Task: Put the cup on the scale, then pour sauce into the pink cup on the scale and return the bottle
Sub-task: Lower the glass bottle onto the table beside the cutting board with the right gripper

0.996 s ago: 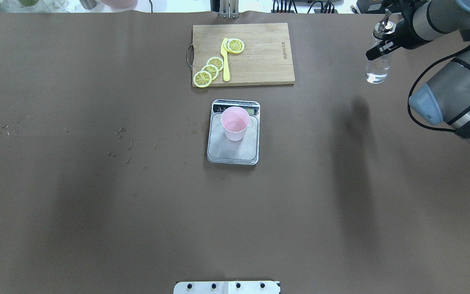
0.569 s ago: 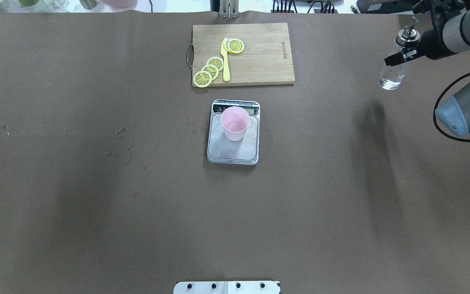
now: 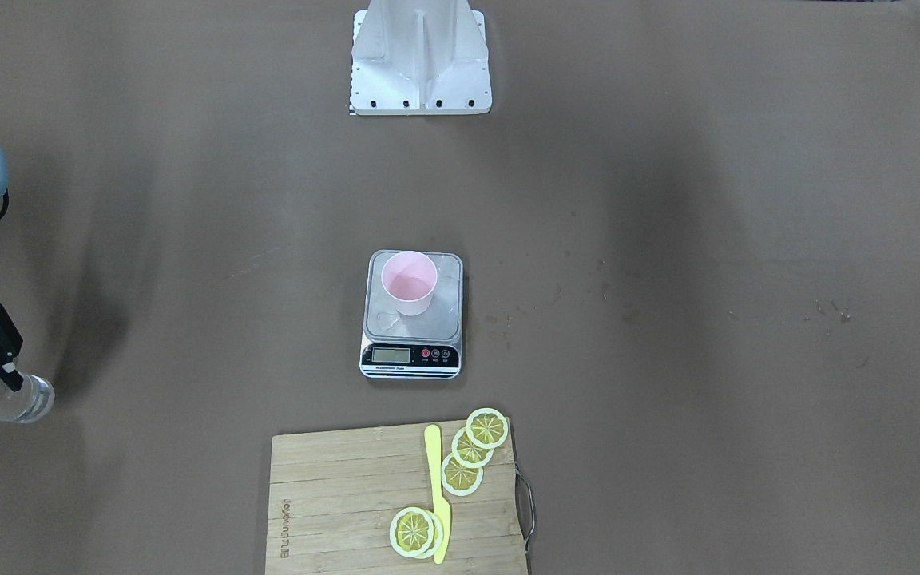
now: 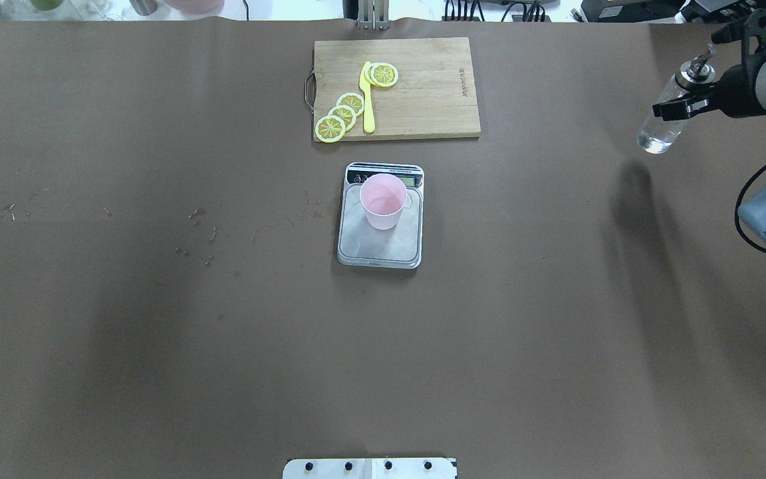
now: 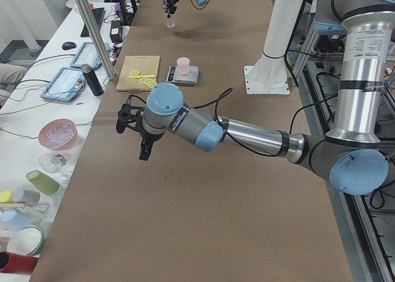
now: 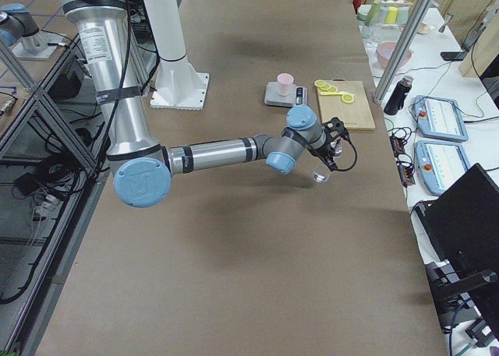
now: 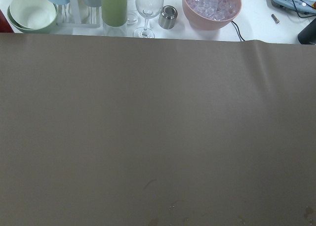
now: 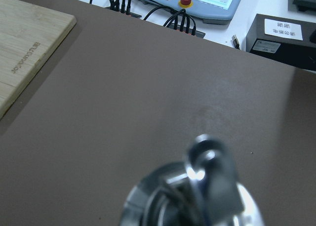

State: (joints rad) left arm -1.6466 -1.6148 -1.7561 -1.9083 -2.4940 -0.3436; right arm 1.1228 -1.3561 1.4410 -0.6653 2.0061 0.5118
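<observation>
Likely returning bottle (image 4: 657,133) — right claw (image 4: 675,106) pinches it, far from cup (image 4: 383,199) on scale (image 4: 376,251) | next: lower upright, release | left claw (image 5: 142,147): open, empty, still

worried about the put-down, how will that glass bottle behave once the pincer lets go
The bottle looks tall and narrow, so it could tip if set down tilted. Being clear glass, it is probably slick and breakable. Its round body would likely roll if it fell over.

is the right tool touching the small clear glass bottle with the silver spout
Touching. The overhead view shows the right tool with its black fingers clamped around the neck of the small clear glass bottle.
</observation>
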